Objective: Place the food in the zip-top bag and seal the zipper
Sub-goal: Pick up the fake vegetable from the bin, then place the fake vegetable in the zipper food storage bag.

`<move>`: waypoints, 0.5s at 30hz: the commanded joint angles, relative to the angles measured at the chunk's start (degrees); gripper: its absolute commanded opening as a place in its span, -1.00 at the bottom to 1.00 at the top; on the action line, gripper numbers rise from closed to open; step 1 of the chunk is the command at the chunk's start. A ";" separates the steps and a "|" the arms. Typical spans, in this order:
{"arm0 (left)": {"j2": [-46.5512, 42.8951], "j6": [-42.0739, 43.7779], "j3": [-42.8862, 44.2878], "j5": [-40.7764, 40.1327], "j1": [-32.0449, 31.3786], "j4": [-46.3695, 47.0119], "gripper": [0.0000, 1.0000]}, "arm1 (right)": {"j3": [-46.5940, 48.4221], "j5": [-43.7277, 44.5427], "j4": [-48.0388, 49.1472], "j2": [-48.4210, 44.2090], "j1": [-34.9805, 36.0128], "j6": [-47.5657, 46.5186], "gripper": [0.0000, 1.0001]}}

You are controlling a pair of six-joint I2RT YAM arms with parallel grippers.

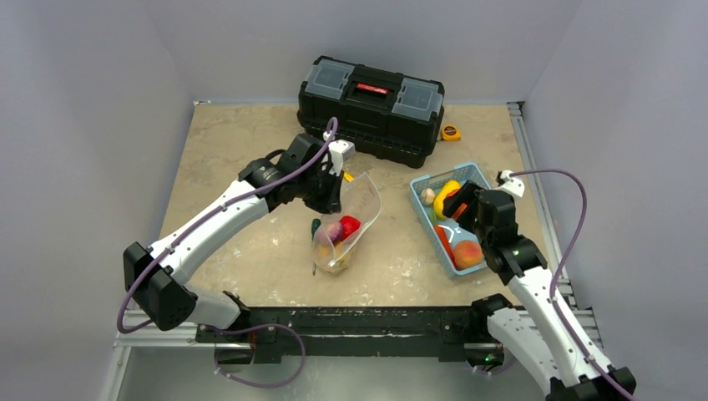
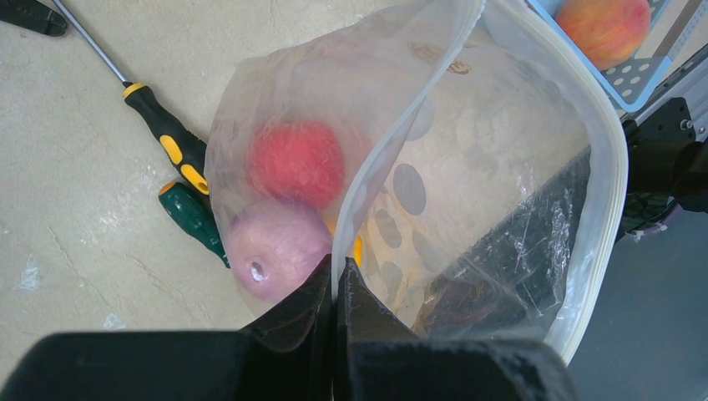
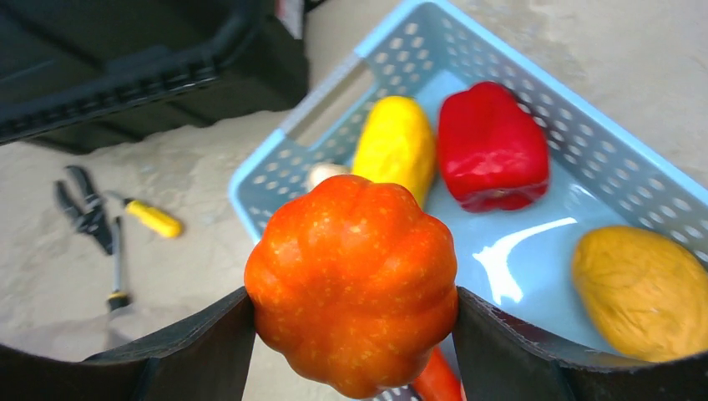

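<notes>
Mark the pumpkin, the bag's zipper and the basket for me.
pumpkin (image 3: 355, 280): right wrist view, middle of its orange body.
zipper (image 2: 616, 167): left wrist view, strip on the mouth's right edge.
basket (image 3: 401, 46): right wrist view, perforated far wall.

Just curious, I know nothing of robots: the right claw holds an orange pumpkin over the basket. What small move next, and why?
Probably carry the orange pumpkin from the blue basket toward the zip-top bag: the right gripper grips it on both sides, and the left gripper pinches the bag's rim, mouth open.
</notes>
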 commanded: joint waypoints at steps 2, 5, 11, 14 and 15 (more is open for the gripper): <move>0.18 -0.26 1.83 0.78 0.06 0.41 -1.00 | -1.31 -12.09 5.95 -4.62 -0.09 -5.22 -1.00; 0.23 -0.32 1.85 1.01 0.04 0.41 -1.00 | -0.97 -18.92 8.33 -3.88 -0.07 -5.67 -1.00; -0.06 -0.34 1.83 1.06 0.02 0.40 -1.00 | 1.54 -31.90 10.59 0.30 -0.01 -4.29 -1.00; -0.26 -0.29 1.83 1.08 0.06 0.40 -1.00 | 1.97 -34.35 12.36 -1.09 -0.01 -2.96 -1.00; -0.27 -0.29 1.83 1.04 0.06 0.40 -1.00 | 2.27 -34.52 12.30 -1.71 -0.01 -2.59 -1.00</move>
